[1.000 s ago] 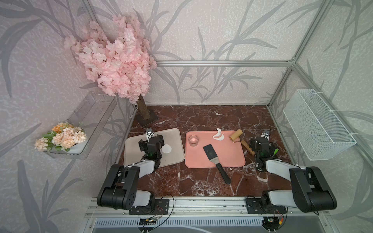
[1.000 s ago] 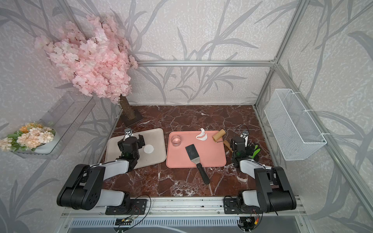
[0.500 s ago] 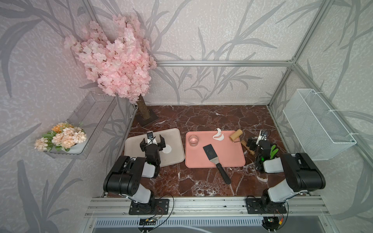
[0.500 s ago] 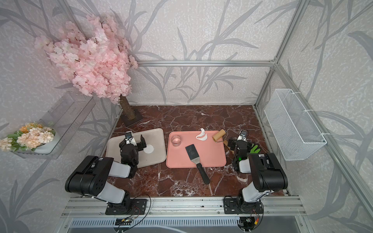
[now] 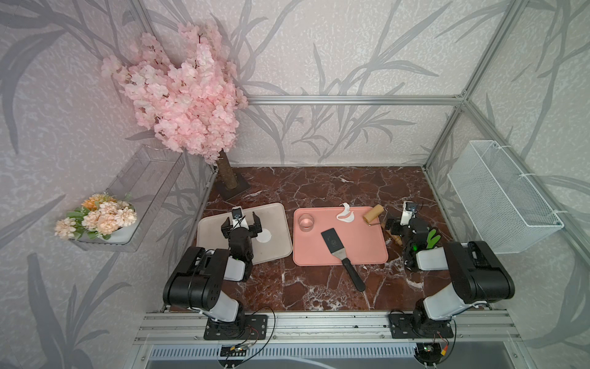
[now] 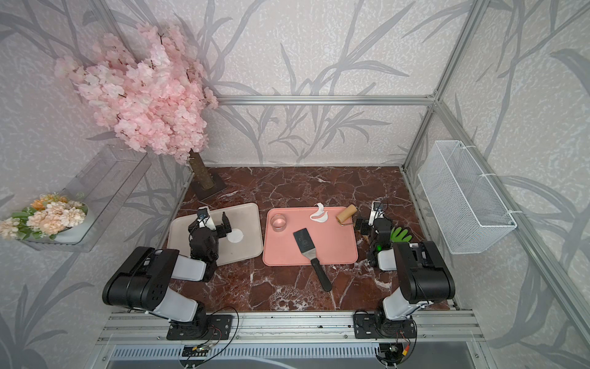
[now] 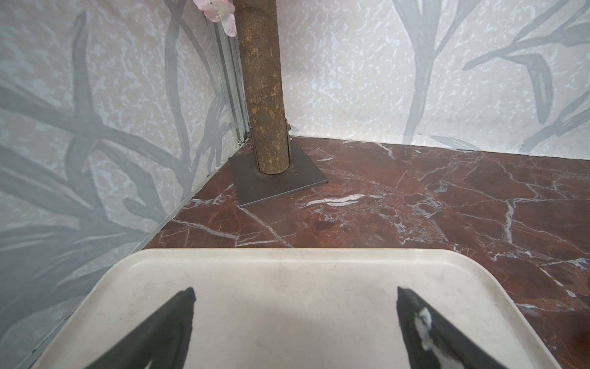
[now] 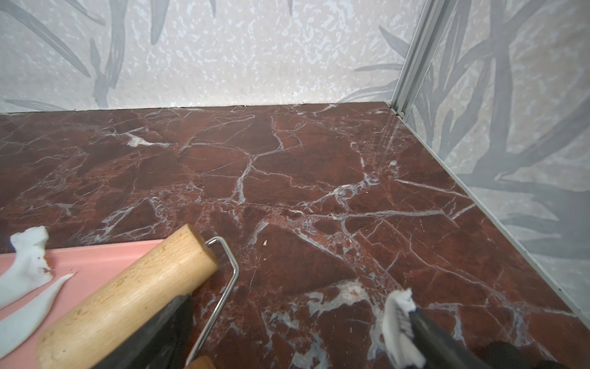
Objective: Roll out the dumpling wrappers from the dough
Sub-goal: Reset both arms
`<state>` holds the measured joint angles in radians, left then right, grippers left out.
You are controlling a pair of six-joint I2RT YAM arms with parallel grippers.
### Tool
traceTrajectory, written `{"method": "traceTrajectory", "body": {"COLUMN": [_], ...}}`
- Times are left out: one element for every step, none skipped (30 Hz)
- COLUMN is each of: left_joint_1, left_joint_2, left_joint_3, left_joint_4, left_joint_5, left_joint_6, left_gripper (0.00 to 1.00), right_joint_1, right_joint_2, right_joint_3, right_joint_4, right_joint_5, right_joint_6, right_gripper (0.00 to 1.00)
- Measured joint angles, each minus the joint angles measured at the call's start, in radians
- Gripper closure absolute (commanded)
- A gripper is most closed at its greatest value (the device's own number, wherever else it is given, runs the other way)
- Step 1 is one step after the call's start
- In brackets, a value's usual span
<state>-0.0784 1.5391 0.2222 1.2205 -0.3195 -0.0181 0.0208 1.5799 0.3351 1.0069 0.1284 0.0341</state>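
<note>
The dumpling wrapper (image 5: 264, 237), a flat white disc, lies on the beige tray (image 5: 274, 212) just beside the left gripper (image 5: 241, 226), by its right finger. The left wrist view misses it. That gripper and the right gripper (image 8: 297, 306) both gape wide, empty. Only the wrist views show white residue on the fingers (image 8: 399, 306). The wooden roller (image 8: 134, 294) lies just ahead of the right gripper's left finger, the dough scrap (image 8: 22, 274) farther left.

Both arms fold low; left end effector (image 7: 295, 294) and right end effector (image 8: 297, 306) stand spread wide.
</note>
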Motion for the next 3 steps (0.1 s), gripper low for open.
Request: {"method": "traceTrajectory", "body": {"left_joint_1": [0.000,0.000,0.000], "left_joint_2": [0.000,0.000,0.000], "left_joint_3": [0.000,0.000,0.000], "left_joint_4": [0.000,0.000,0.000], "left_joint_5": [0.000,0.000,0.000], "left_joint_6": [0.000,0.000,0.000], "left_gripper": [0.00,0.00,0.00], "right_joint_1": [-0.002,-0.005,-0.009], "right_joint_2": [0.000,0.000,0.000], "right_joint_3": [0.004,0.009,0.013], "right_joint_4": [-0.005,-0.011,-0.012], "right_joint_5": [-0.006,-0.008,-0.011], "right_joint_6": [0.000,0.002,0.002], "right_gripper": [0.01,0.01,0.01]}}
